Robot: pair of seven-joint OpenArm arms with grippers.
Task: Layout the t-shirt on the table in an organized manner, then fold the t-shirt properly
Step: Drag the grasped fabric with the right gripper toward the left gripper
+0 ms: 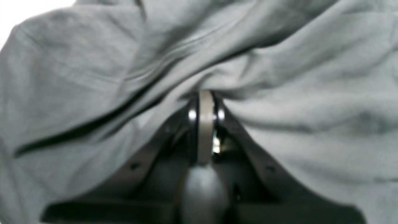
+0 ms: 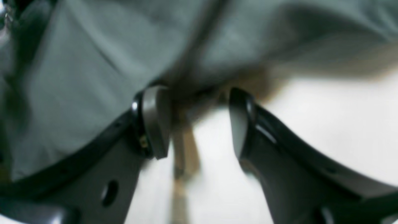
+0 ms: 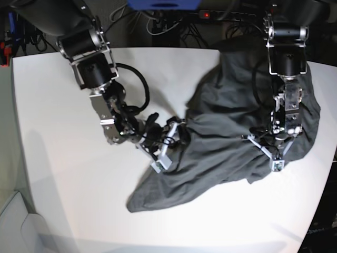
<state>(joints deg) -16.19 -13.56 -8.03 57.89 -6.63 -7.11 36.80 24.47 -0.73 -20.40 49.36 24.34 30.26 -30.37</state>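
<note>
A rumpled dark grey t-shirt [image 3: 231,132] sprawls across the right half of the white table [image 3: 63,174], one corner trailing toward the near edge, its far side bunched up by the table's far right corner. The left gripper [image 1: 205,102], on the right of the scene, has its jaws pressed together on a pinched ridge of cloth, fabric draping down either side. The right gripper [image 3: 167,146], reaching in from the far left, sits at the shirt's left edge with its fingers [image 2: 155,121] spread apart, the cloth's edge lying just ahead of them over bare tabletop. Behind the table, a tangle of cables [image 3: 158,23] hangs in a dark, cluttered room.
</note>
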